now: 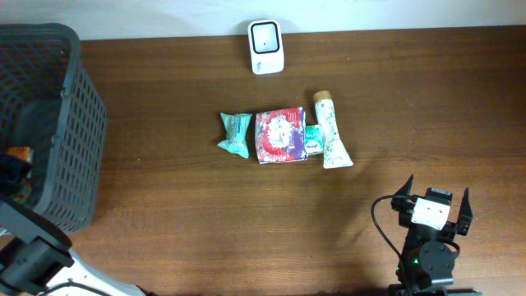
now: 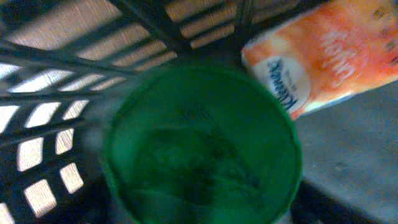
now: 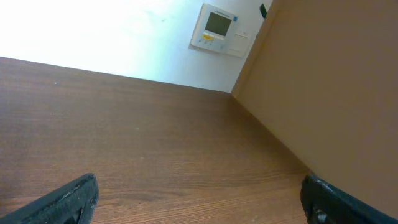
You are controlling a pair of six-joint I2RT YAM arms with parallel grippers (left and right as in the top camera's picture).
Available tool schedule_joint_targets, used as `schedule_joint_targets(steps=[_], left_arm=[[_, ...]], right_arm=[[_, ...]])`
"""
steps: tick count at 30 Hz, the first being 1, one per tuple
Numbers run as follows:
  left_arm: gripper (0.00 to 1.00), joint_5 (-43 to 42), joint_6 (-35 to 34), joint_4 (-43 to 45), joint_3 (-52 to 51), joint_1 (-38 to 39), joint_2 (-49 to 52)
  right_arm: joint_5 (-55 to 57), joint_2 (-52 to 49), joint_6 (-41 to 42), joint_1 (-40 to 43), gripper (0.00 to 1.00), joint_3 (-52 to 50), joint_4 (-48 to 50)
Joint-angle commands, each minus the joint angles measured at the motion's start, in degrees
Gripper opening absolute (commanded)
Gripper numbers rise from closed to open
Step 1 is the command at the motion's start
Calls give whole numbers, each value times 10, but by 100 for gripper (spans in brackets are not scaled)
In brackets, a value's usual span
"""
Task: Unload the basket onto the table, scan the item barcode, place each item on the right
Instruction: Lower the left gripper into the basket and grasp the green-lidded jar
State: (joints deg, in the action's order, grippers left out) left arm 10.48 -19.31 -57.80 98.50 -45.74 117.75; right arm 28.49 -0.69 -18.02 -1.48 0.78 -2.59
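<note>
Overhead, a white barcode scanner [image 1: 265, 47] is standing at the far edge of the wooden table [image 1: 164, 205]. Four items are lying in a tight row near the middle: a teal packet [image 1: 234, 134], a red packet [image 1: 281, 136], a small green box [image 1: 313, 140] and a white tube [image 1: 331, 131]. A dark lattice basket [image 1: 74, 123] is sitting at the table's left end, well apart from the row. The left arm [image 1: 29, 238] is reaching from the near left corner into the basket, where the left gripper is getting lost against the dark interior.

The left wrist view is looking down inside the basket [image 2: 43, 180] and is blurring badly. A green round container [image 2: 202, 146] is filling about a third of it, right under the camera. An orange tissue pack [image 2: 323, 53] (the word Kleenex is showing on its white label) is lying just beside the container, toward the upper right. No fingers are showing in this view, so I cannot tell whether the jaws are standing apart or closing on the green round container.

The right gripper [image 1: 436, 196] is sitting over the near right part of the table, well apart from the row and pointing toward the far edge. Its own camera is showing its two fingertips [image 3: 68, 199] at the bottom corners of the view. They are spreading wide with only bare tabletop between them, so the jaws are gaping and holding nothing.
</note>
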Motion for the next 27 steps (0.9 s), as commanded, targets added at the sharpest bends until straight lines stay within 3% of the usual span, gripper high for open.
schedule_joint_targets(steps=[1, 8, 12, 16, 18, 19, 20, 25, 26, 27], left_arm=[[99, 3, -3, 8, 16, -7, -35], [100, 2, -3, 64, -7, -7, -32], [86, 2, -3, 88, -34, -8, -32], [84, 2, -3, 100, -54, -8, -32], [74, 2, -3, 100, -56, -9, -32], [75, 3, -3, 103, -56, -8, -32], [87, 5, -3, 113, -56, -8, -32], [90, 4, -3, 135, -56, -8, -32], [85, 4, -3, 135, -56, -8, -32], [72, 4, -3, 134, -56, -8, -32]], right_arm=[[5, 4, 0, 3, 99, -5, -2], [5, 4, 0, 3, 99, -5, -2], [5, 4, 0, 3, 99, -5, -2], [5, 4, 0, 3, 99, -5, -2], [5, 4, 0, 3, 99, -5, -2], [5, 4, 0, 3, 99, -5, -2], [5, 4, 0, 3, 99, -5, -2], [5, 4, 0, 3, 99, -5, -2], [5, 4, 0, 3, 99, -5, -2], [5, 4, 0, 3, 99, -5, -2]])
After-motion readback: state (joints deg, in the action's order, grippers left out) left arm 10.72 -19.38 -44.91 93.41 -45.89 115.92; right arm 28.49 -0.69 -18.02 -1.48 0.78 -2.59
